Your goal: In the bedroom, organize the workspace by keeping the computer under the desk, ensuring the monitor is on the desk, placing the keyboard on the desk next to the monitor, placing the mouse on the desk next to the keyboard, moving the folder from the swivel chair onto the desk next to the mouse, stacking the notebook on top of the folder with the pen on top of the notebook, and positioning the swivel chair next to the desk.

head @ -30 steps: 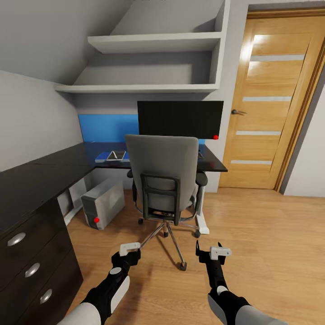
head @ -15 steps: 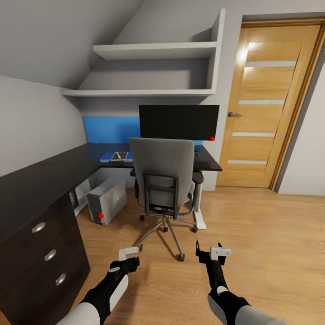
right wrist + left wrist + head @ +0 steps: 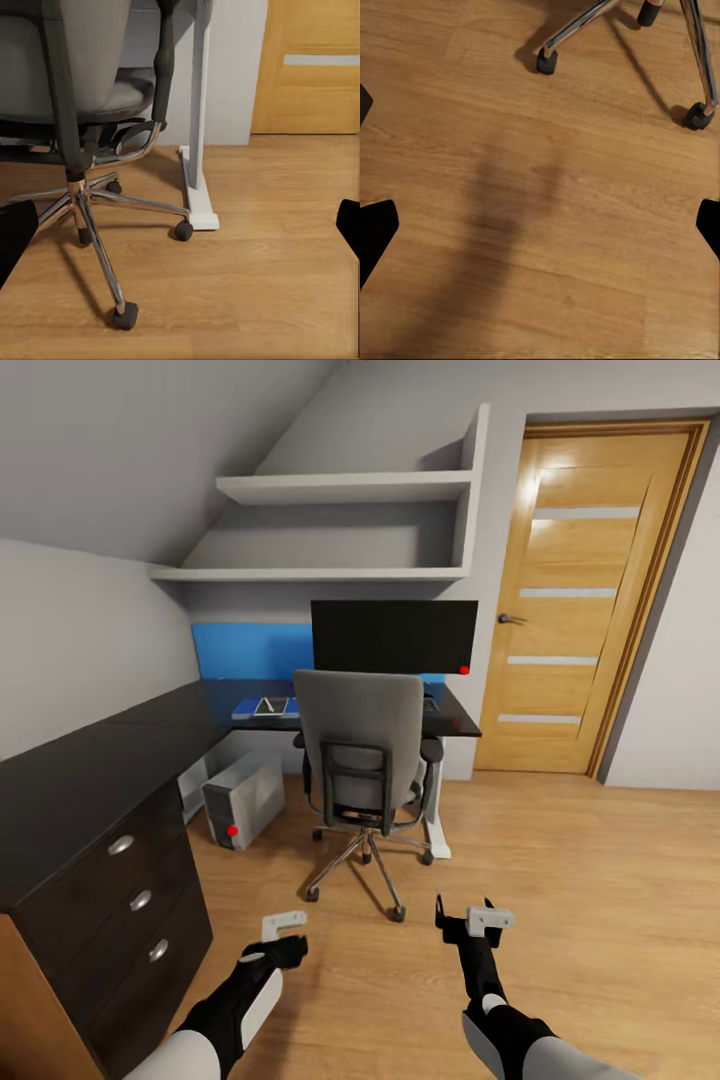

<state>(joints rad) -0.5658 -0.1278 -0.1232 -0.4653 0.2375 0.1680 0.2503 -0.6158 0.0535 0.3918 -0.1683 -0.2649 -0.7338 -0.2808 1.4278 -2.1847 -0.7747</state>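
The swivel chair (image 3: 364, 760) stands at about 12 o'clock from the two grippers, its tall grey back facing the camera and its seat tucked toward the desk (image 3: 90, 780). Its chrome star base spreads over the wooden floor (image 3: 560, 900), the nearest castor well apart from both grippers. Behind the chair, at 12 o'clock on the desk, the monitor (image 3: 394, 636) stands upright with its black front showing and a red dot at its lower right corner. At 11 o'clock from the chair, a thin blue folder (image 3: 262, 708) lies flat on the desk with a small flat thing on top of it — too small to tell what. The computer (image 3: 243, 798) sits on the floor under the desk, at 11 o'clock from the left gripper (image 3: 283, 926), its red dot low on the front.

The left gripper hovers low over the floor, holding and touching nothing. In the left wrist view its dark fingertips (image 3: 376, 229) sit at opposite edges of the picture — spread wide — with bare floor and two chair castors (image 3: 698, 116) ahead. The right gripper (image 3: 477, 919) hangs at the same height, at 3 o'clock from the left one, also spread wide and empty. The right wrist view looks across the floor at the chair base (image 3: 90, 196), the desk's white leg (image 3: 197, 112) and a wooden door (image 3: 307, 67).
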